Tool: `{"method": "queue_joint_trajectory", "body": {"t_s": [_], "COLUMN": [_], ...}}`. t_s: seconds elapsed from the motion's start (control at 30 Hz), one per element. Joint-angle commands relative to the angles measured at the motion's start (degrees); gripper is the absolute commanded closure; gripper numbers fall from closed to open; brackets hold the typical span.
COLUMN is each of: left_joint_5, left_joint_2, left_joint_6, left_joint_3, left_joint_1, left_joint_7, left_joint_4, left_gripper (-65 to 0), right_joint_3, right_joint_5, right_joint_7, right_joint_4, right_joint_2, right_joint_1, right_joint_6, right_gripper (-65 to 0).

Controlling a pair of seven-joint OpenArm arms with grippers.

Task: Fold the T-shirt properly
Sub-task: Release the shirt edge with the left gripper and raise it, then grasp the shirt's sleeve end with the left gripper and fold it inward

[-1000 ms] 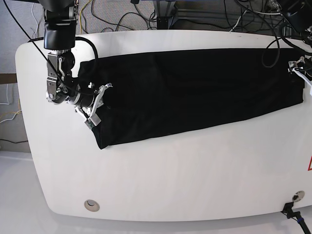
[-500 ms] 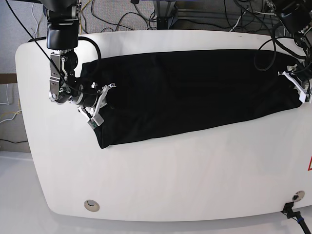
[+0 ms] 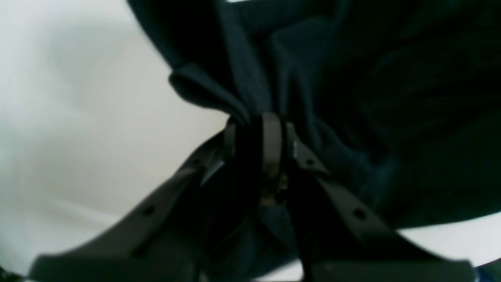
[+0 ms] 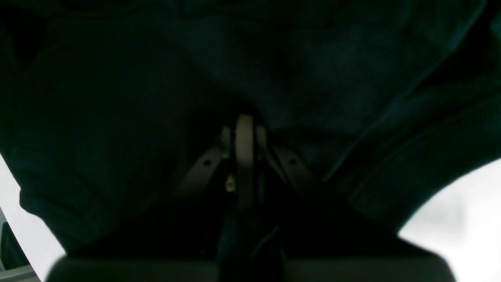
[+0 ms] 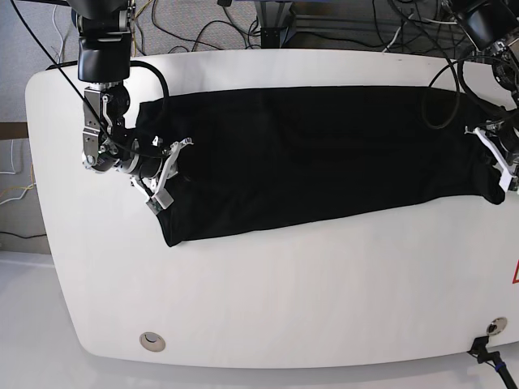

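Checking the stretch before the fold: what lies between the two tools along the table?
In the base view, only the T-shirt spans from the right tool to the left tool, flat on the white table; nothing else sits there.

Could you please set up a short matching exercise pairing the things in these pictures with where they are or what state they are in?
Things:
1. T-shirt
2. left hand
3. right hand
4. table

Descriptions:
a. white, bare along its near edge
b. black, spread lengthwise
c. shut on cloth at the base view's right end
d. shut on cloth at the base view's left end

Pairs: 1-b, 2-c, 3-d, 4-a
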Motion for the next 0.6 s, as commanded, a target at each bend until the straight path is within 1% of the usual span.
{"method": "queue_joint_trajectory", "body": {"t_s": [0.0, 0.07, 0.13, 0.2, 0.3, 0.37, 0.43, 0.57], "left_joint_5": [-1.4, -2.3, -2.7, -2.7, -2.5, -2.3, -2.5, -2.5], "left_joint_2": [2.4, 4.5, 6.7, 9.8, 14.4, 16.9, 19.4, 23.2], "left_joint_6": [-0.1, -0.1, -0.1, -0.1, -0.1, -0.1, -0.1, -0.1], "left_joint_3": [2.0, 5.0, 8.1, 11.0, 13.8, 16.1, 18.5, 21.5], "left_joint_1": [-0.3, -0.3, -0.3, -0.5, -1.3, -1.6, -1.7, -3.4], "left_joint_7": [4.2, 5.6, 7.9, 9.0, 9.2, 9.2, 9.2, 9.0], "left_joint_4": [6.8, 10.5, 12.5, 13.2, 13.2, 13.2, 13.2, 13.0], "left_gripper": [-0.7, -0.7, -0.7, -0.7, -0.7, -0.7, -0.7, -0.7], "right_joint_3": [-0.7, -0.7, -0.7, -0.7, -0.7, -0.7, -0.7, -0.7], "right_joint_5": [-6.8, -6.8, -7.3, -7.3, -7.3, -7.4, -7.4, -7.4], "right_joint_7": [-7.5, -7.5, -7.5, -7.5, -7.5, -7.5, -7.5, -7.5], "right_joint_4": [-1.2, -1.2, -1.2, -1.2, -1.2, -1.2, -1.2, -1.2], "right_joint_2": [0.2, -0.1, -1.3, -1.5, -1.7, -2.5, -2.5, -2.6], "right_joint_1": [-1.2, -1.2, -1.2, -1.2, -1.2, -1.2, -1.2, -1.2], "right_joint_6": [-1.4, -1.4, -1.4, -1.4, -1.4, -1.4, -1.4, -1.4], "right_gripper": [0.0, 0.0, 0.0, 0.0, 0.0, 0.0, 0.0, 0.0]}}
